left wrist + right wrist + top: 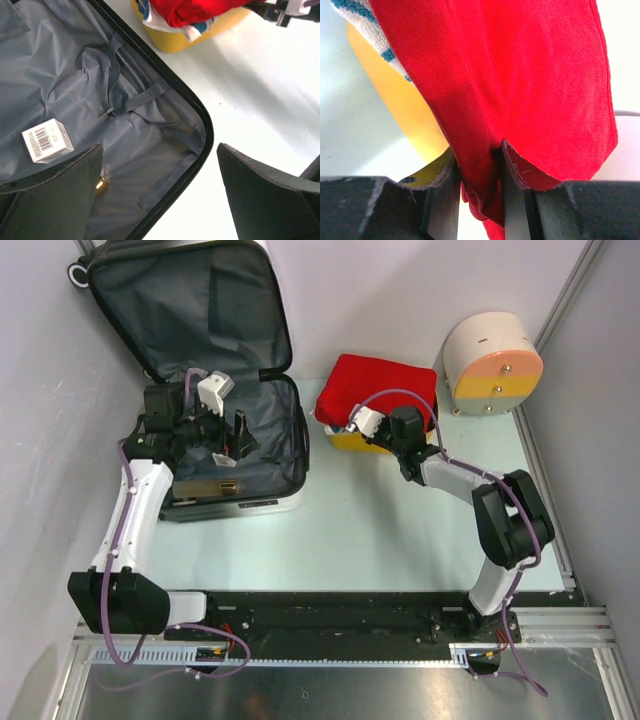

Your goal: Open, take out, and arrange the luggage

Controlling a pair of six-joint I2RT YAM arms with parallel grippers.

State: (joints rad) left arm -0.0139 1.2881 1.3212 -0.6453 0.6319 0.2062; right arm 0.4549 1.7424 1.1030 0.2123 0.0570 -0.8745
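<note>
The luggage (275,435) lies open at the left, its lid (200,310) leaning up behind it, and grey lining (60,75) fills about the left half of the left wrist view. On that lining lies a small white barcoded box (47,141). My left gripper (240,435) hangs open over the inside of the case, holding nothing. My right gripper (392,422) is at the yellow basket (345,440). In the right wrist view it is shut (479,150) on a fold of the red cloth (520,75) that is heaped on the basket (395,95).
A round cream-and-orange drawer box (492,365) stands at the back right. A white-and-teal striped cloth (360,15) lies under the red cloth in the basket. A brown flat item (210,487) sits at the case's near end. Walls close in left, back and right.
</note>
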